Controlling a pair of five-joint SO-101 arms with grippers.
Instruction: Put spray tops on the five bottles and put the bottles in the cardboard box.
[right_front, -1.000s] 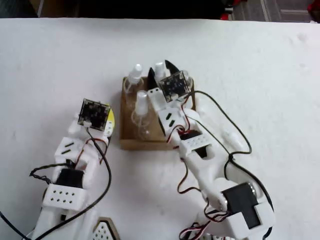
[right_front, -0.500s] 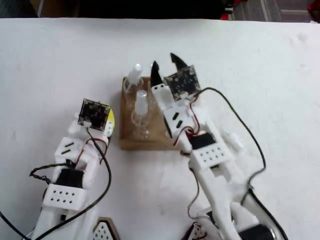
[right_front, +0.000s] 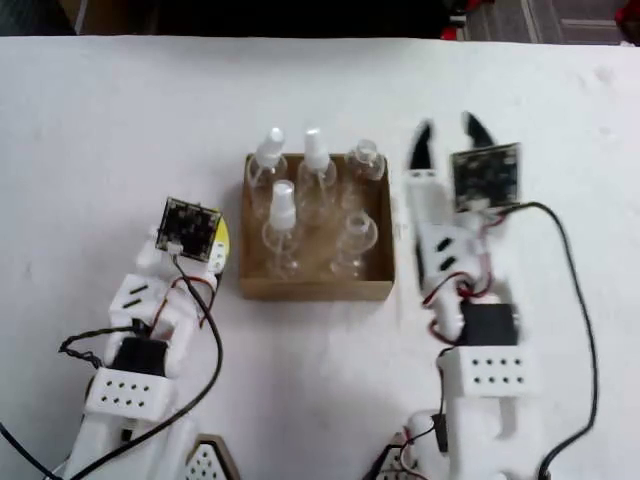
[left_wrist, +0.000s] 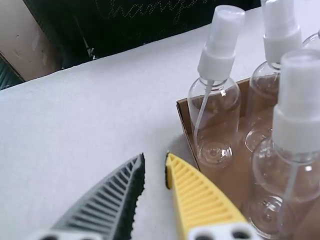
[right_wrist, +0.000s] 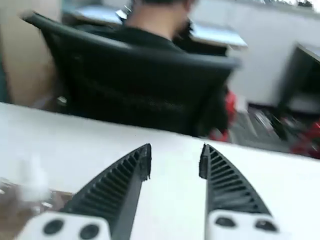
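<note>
The cardboard box (right_front: 315, 288) stands mid-table with five clear bottles upright in it. Three carry white spray tops: the back-left bottle (right_front: 268, 160), the back-middle bottle (right_front: 315, 165) and the front-left bottle (right_front: 282, 225). Two bottles (right_front: 365, 160) (right_front: 355, 235) on the box's right side show bare necks. My right gripper (right_front: 447, 135) (right_wrist: 175, 160) is open and holds nothing, just right of the box's far corner. To the left of the box rests my left gripper (right_front: 220, 240) (left_wrist: 155, 170), its grey and yellow fingers almost together with nothing between them. It points at bare table just left of the box.
White table all round, with free room to the left of, behind and to the right of the box. A small part (right_front: 212, 462) lies at the near edge between the arm bases. A black chair (right_wrist: 140, 85) stands beyond the table's far edge.
My right gripper has drawn out from over the box and swung right, open and holding nothing. The back-middle topped bottle and two bare-necked bottles are now uncovered. The left arm has not moved.
</note>
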